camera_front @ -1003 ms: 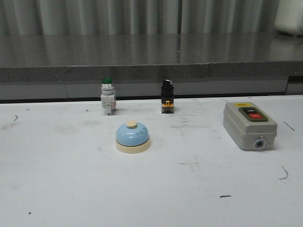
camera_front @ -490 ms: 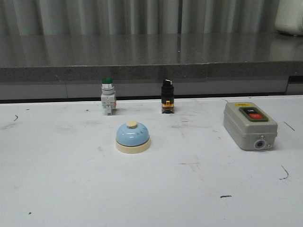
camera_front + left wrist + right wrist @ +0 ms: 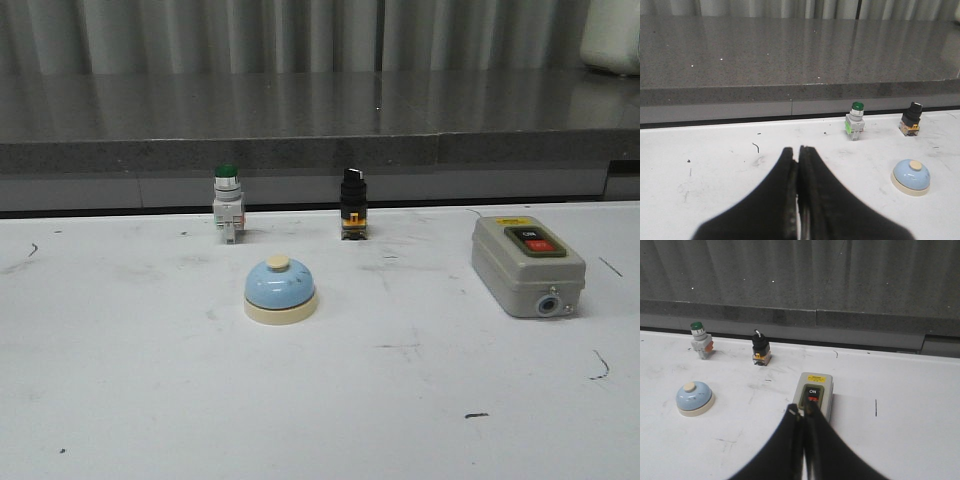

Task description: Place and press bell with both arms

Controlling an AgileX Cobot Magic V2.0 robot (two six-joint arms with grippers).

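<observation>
Both claws are seen clenched with nothing between their fingers: the left gripper (image 3: 798, 152) shows its two black fingers pressed together over bare white tabletop, and the right gripper (image 3: 801, 415) shows the same, its fingertips meeting in front of a grey switch box (image 3: 814, 395). Neither claw is seen in the front view.

The bell (image 3: 281, 290) is found upright on the white table (image 3: 150, 400), roughly midway between the left and right edges and somewhat nearer the far edge than the near one. Its light-blue dome is seated on a cream round base, and a cream button is carried on top. It is touched by neither claw; both are held well apart from it.

Behind the bell, near the far edge, a small green-capped push button (image 3: 227, 202) is placed slightly to the left, and a black selector switch (image 3: 352, 203) on an orange-yellow base is placed to the right. Toward the right edge the grey switch box is laid flat, with a black button and a red button on its upper face and a yellow label above them. Dark scuff marks are scattered over the tabletop. Beyond the far edge a grey speckled ledge (image 3: 300, 115) is seen.
</observation>
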